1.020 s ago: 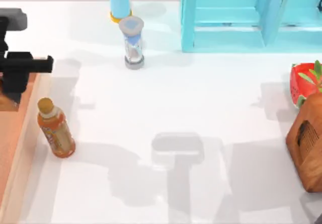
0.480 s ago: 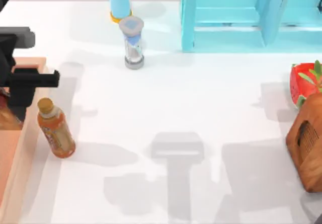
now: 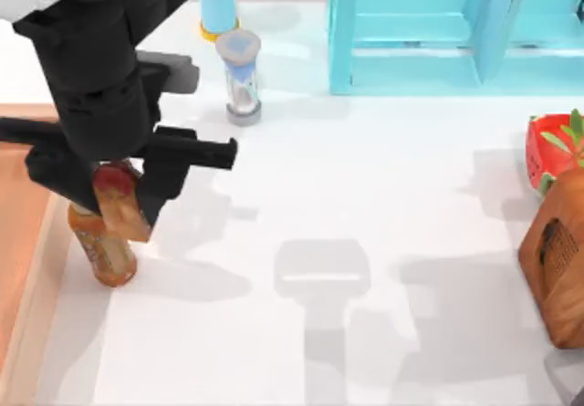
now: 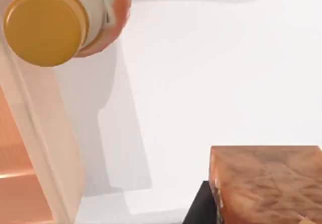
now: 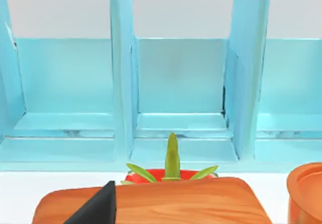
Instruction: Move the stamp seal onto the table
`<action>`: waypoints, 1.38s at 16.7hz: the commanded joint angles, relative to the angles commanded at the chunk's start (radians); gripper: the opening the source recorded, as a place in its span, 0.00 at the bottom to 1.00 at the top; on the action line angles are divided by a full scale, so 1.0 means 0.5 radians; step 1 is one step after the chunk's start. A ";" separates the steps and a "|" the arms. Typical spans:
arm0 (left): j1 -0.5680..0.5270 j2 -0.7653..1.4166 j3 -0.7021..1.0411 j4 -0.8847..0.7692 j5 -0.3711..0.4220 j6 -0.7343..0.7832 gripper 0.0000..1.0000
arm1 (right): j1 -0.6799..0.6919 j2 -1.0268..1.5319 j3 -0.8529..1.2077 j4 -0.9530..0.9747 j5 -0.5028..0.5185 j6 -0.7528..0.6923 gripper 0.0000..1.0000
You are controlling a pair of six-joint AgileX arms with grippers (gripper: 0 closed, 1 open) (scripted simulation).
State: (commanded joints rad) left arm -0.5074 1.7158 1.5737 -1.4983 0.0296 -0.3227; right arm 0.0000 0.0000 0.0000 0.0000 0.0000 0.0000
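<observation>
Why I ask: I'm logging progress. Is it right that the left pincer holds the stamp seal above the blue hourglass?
Not quite. The left pincer holds the stamp seal above the amber bottle, not the hourglass, as the top view shows.

Table (image 3: 383,178): carries everything.
Tray (image 3: 23,242): along the table's left edge.
Bottle (image 3: 102,251): upright on the table, just beside the tray's right rim.
Seal (image 3: 119,201): held in the left gripper (image 3: 114,196), off the table, above the bottle's top.
Hourglass (image 3: 241,76): near the far edge, left of the middle.
Tube (image 3: 217,5): at the far edge, just behind the hourglass.
Rack (image 3: 456,27): far right corner.
Block (image 3: 557,255): at the right edge.
Strawberry (image 3: 552,150): right edge, just behind the block.
</observation>
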 joint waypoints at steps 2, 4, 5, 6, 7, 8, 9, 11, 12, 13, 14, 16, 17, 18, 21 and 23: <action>-0.191 0.226 0.162 0.032 -0.006 -0.182 0.00 | 0.000 0.000 0.000 0.000 0.000 0.000 1.00; -0.356 0.475 0.330 0.128 -0.018 -0.381 0.00 | 0.000 0.000 0.000 0.000 0.000 0.000 1.00; -0.422 0.608 0.408 0.195 -0.025 -0.479 0.00 | 0.000 0.000 0.000 0.000 0.000 0.000 1.00; -0.476 0.738 0.479 0.270 -0.032 -0.574 0.00 | 0.000 0.000 0.000 0.000 0.000 0.000 1.00; -0.517 0.853 0.542 0.349 -0.039 -0.660 0.00 | 0.000 0.000 0.000 0.000 0.000 0.000 1.00; -0.547 0.948 0.594 0.427 -0.044 -0.737 0.00 | 0.000 0.000 0.000 0.000 0.000 0.000 1.00; -0.564 1.021 0.632 0.495 -0.049 -0.799 0.00 | 0.000 0.000 0.000 0.000 0.000 0.000 1.00; -0.575 1.104 0.668 0.578 -0.053 -0.873 0.00 | 0.000 0.000 0.000 0.000 0.000 0.000 1.00; -0.575 1.113 0.671 0.587 -0.053 -0.881 0.00 | 0.000 0.000 0.000 0.000 0.000 0.000 1.00; -0.575 1.113 0.671 0.587 -0.053 -0.881 0.00 | 0.000 0.000 0.000 0.000 0.000 0.000 1.00; -0.575 1.113 0.671 0.587 -0.053 -0.881 0.00 | 0.000 0.000 0.000 0.000 0.000 0.000 1.00; -0.566 1.111 0.665 0.584 -0.051 -0.876 0.00 | 0.000 0.000 0.000 0.000 0.000 0.000 1.00; -0.566 1.113 0.659 0.590 -0.050 -0.877 0.00 | 0.000 0.000 0.000 0.000 0.000 0.000 1.00; -0.565 1.119 0.639 0.614 -0.050 -0.877 0.00 | 0.000 0.000 0.000 0.000 0.000 0.000 1.00; -0.565 1.143 0.548 0.745 -0.051 -0.876 0.00 | 0.000 0.000 0.000 0.000 0.000 0.000 1.00; -0.568 1.168 0.485 0.840 -0.051 -0.878 0.00 | 0.000 0.000 0.000 0.000 0.000 0.000 1.00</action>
State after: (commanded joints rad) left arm -0.7915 2.2996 1.8163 -1.0782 0.0043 -0.7618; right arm 0.0000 0.0000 0.0000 0.0000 0.0000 0.0000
